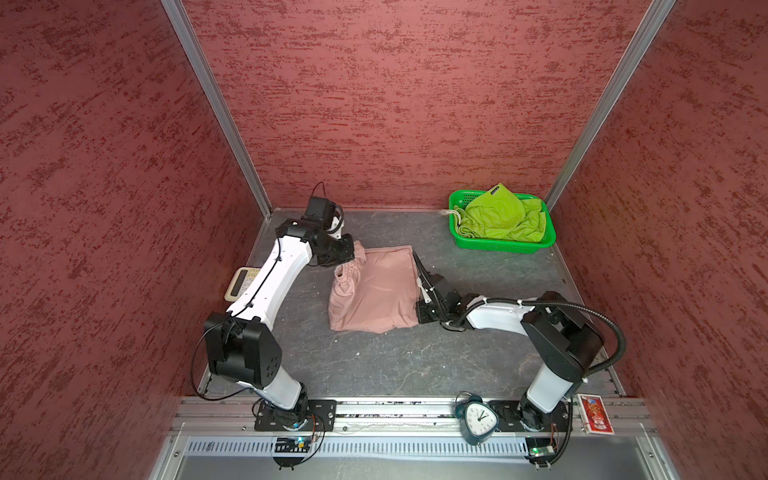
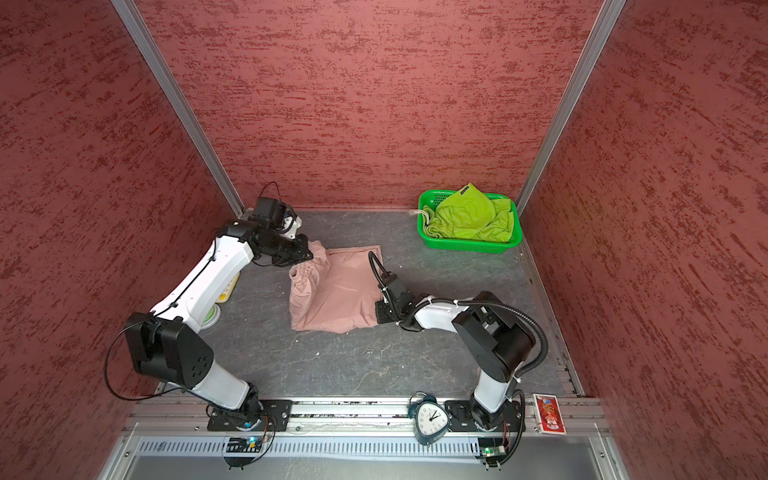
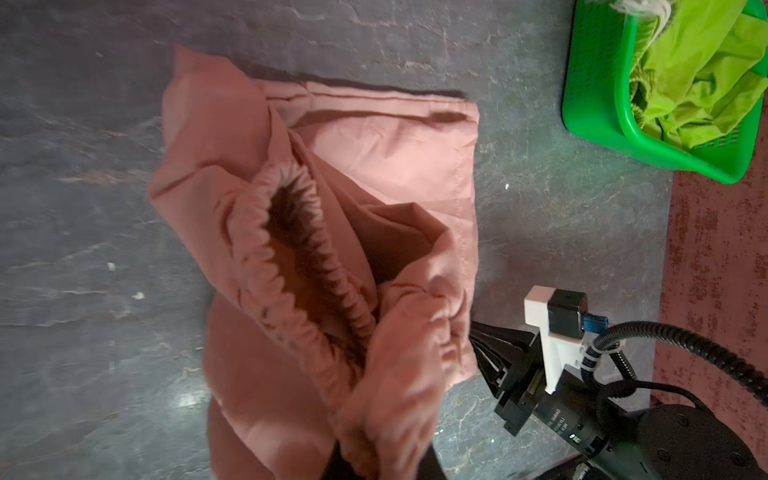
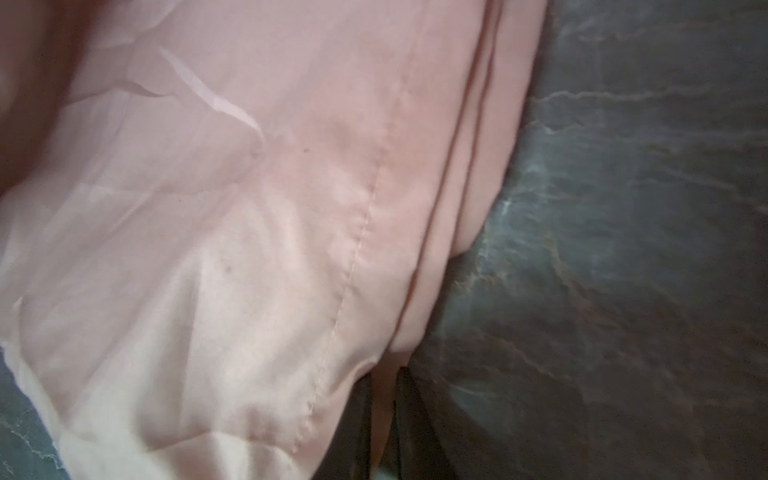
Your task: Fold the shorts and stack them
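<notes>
Risks from here, Jo?
Jo: Pink shorts (image 1: 374, 286) lie partly folded on the desk (image 1: 374, 365); left fingers (image 1: 345, 259) pinch the bunched waistband (image 3: 299, 257), right fingers (image 3: 488, 347) seem to nip the hem (image 4: 353, 257). Thin cloth may slip out and the fold collapse.
Sam: Any writing?
Jo: Clock numerals, and print on the red box; the logo (image 1: 494, 191) on the green shorts (image 1: 498, 220), in the basket (image 1: 503, 248), is too small to read.

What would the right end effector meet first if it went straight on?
The pink shorts: the right end effector sits at their hemmed edge, with cloth pinched in it. Straight on lies more of that fabric, probably.
</notes>
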You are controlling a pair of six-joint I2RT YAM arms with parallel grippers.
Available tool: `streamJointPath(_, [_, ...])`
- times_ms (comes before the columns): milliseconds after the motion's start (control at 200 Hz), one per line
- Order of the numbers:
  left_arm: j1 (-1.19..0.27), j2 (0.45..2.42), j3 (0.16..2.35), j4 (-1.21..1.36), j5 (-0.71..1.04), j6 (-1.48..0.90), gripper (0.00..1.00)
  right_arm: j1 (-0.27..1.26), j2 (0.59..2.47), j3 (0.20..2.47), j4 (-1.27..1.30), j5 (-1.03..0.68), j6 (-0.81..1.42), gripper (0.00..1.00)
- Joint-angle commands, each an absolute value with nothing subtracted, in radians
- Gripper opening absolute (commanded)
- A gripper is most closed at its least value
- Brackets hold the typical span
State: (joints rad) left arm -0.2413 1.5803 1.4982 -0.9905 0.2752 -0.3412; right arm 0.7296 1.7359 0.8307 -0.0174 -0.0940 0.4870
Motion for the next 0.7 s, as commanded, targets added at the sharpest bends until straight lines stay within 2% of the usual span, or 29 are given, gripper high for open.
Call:
streamJointPath(0, [-0.282,1.589,1.476,-0.865,0.293,-0.439,0.02,0.739,1.763,0.790,-0.019,-0.106,0.517,0.16])
streamJointPath(190, [-0.366,1.663,1.469,-0.773,0.292,-0.507,0.02,0.739,1.739,0.754,0.006,-0.113,0.532,0.22])
streamJointPath(311, [-0.424,1.713,1.465,-0.718,0.296,-0.547,0.03,0.739,1.727,0.747,-0.004,-0.111,0.535,0.34])
streamJointPath(381, [-0.446,1.745,1.463,-0.699,0.300,-0.556,0.06,0.739,1.706,0.754,-0.039,-0.111,0.528,0.47])
streamJointPath(401, [-0.450,1.754,1.465,-0.697,0.302,-0.557,0.10,0.739,1.695,0.754,-0.052,-0.108,0.528,0.52])
streamJointPath(426, [-0.454,1.766,1.465,-0.694,0.304,-0.557,0.20,0.739,1.678,0.752,-0.065,-0.099,0.528,0.56])
streamJointPath(496, [-0.460,1.793,1.472,-0.690,0.318,-0.548,0.44,0.737,1.608,0.744,-0.115,-0.076,0.526,0.62])
streamJointPath(526, [-0.460,1.798,1.477,-0.692,0.320,-0.538,0.61,0.738,1.570,0.744,-0.147,-0.059,0.522,0.62])
streamJointPath(571, [-0.461,1.801,1.491,-0.705,0.316,-0.522,0.98,0.736,1.505,0.746,-0.201,-0.030,0.518,0.65])
streamJointPath(696, [-0.453,1.781,1.568,-0.781,0.307,-0.455,0.99,0.720,1.303,0.777,-0.365,0.056,0.488,0.67])
